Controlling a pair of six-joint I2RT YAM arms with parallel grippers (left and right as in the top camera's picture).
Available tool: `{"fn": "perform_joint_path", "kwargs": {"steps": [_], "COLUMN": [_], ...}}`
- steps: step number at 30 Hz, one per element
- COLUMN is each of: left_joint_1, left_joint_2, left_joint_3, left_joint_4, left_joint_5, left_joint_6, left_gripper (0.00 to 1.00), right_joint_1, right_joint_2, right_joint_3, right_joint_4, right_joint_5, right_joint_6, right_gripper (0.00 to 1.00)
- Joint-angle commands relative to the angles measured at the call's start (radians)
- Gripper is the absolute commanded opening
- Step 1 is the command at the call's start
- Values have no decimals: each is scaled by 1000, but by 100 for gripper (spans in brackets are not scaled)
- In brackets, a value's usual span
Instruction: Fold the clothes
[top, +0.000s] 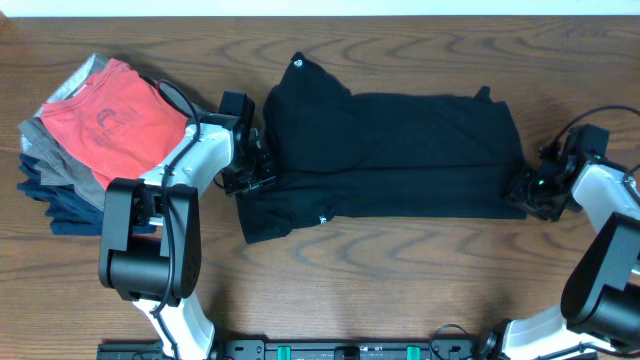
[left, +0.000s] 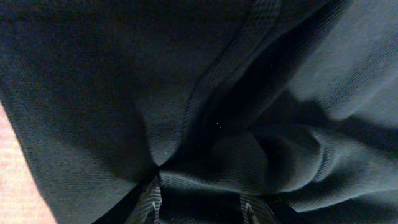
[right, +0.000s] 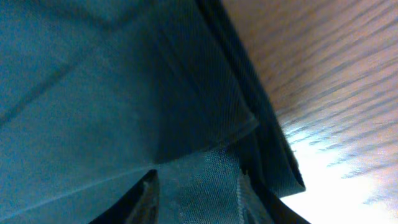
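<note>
A black garment lies spread across the middle of the wooden table, folded lengthwise into a wide band. My left gripper is at its left edge. In the left wrist view, bunched black cloth fills the frame and sits between the fingers, which are part open. My right gripper is at the garment's lower right corner. In the right wrist view, a fold of the cloth lies between the fingers, which are part open just above the table.
A stack of folded clothes stands at the left of the table, with a red shirt on top, close behind the left arm. Bare wood table lies in front of the garment.
</note>
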Motion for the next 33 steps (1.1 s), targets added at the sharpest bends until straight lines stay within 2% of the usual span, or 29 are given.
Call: {"fn": "perform_joint_path", "kwargs": {"steps": [1, 4, 8, 11, 14, 21, 24, 28, 29, 30, 31, 32, 33], "left_joint_1": [-3, -3, -3, -3, -3, -3, -3, -3, -3, -3, -3, -3, -3], "left_joint_2": [13, 13, 13, 13, 13, 0, -45, -167, -196, -231, -257, -283, -300], "left_joint_3": [-8, -8, -9, -9, -9, -9, -6, 29, 38, 47, 50, 51, 51], "left_joint_4": [-41, -109, -207, -263, -308, -394, -397, -364, -338, -293, -243, -180, -127], "left_joint_5": [-24, -86, -137, -137, -129, -118, -76, -82, -84, -84, -84, -84, -83], "left_joint_6": [21, 21, 26, 44, 45, 90, 116, 126, 140, 154, 155, 155, 155], "left_gripper": [43, 44, 44, 43, 23, 22, 22, 22, 24, 44, 80, 88, 88], "right_joint_1": [4, -2, -29, -59, -80, -95, -95, -95, -95, -95, -94, -93, -92], "right_joint_2": [32, 38, 38, 32, 18, -96, -174, -279, -301, -326, -345, -365, -381], "right_joint_3": [-35, -62, -70, -70, -70, -70, -69, -68, -68, -68, -68, -68, -68], "right_joint_4": [5, -24, -116, -151, -187, -219, -214, -188, -176, -160, -144, -126, -110], "right_joint_5": [61, 210, 385, 401, 401, 382, 343, 254, 230, 195, 162, 120, 79], "right_joint_6": [-15, 53, 185, 216, 233, 239, 239, 219, 212, 203, 188, 164, 142], "right_gripper": [44, 45, 40, 40, 41, 44, 49, 65, 70, 73, 75, 76, 77]}}
